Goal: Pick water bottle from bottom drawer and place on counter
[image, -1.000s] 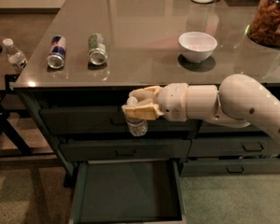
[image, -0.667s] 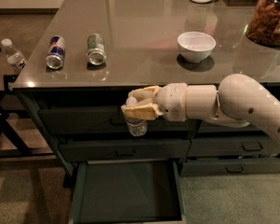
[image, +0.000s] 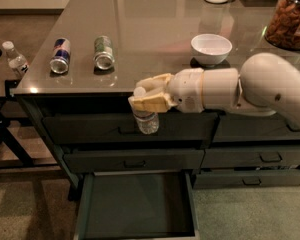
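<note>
**At the cabinet front: bottle out of the drawer, not yet set down**

Just in front of the cabinet's top drawer, the gripper hangs at about the level of the counter's edge. Its claw is closed around the upper part of the water bottle. The bottle's white cap shows between the fingers and its clear ribbed body hangs free below them, upright and touching nothing else.

Below it, the bottom drawer stands pulled open with a bare floor, so the picking half of the job looks done. What is left, by my reading, is to raise the bottle clear of the edge, carry it over the counter, stand it down and let go.

The counter is a glossy grey slab that mirrors the room light. Near its left end lie a blue can and a green can, side by side. A white bowl sits toward the right, with a jar of snacks beyond it at the far right. The stretch of counter directly behind the gripper, between the cans and the bowl, would take the bottle.

Off the counter's left end, a second small bottle stands on a dark side stand. The floor is dull carpet.
</note>
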Robot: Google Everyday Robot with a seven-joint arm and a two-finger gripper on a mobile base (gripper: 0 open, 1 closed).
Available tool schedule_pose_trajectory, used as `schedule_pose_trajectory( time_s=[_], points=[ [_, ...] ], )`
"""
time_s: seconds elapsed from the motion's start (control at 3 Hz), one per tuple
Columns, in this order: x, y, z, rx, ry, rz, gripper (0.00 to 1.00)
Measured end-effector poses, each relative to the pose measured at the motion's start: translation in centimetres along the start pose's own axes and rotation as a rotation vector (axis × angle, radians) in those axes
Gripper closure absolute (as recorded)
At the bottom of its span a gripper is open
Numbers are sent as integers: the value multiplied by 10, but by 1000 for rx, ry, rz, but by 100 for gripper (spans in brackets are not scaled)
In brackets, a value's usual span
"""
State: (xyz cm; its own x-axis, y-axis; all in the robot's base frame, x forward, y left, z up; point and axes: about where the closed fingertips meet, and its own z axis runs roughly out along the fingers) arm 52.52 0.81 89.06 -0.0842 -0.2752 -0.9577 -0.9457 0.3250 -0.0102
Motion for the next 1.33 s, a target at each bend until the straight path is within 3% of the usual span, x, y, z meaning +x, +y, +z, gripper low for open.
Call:
schedule_pose_trajectory(
  time_s=[0.33, 1.0, 1.33],
  points=[
    [-40, 0, -9, -5, 17, -59, 100],
    [-120, 4, -45, 50, 66, -207, 100],
    [-123, 5, -46, 52, 65, -212, 100]
  ],
)
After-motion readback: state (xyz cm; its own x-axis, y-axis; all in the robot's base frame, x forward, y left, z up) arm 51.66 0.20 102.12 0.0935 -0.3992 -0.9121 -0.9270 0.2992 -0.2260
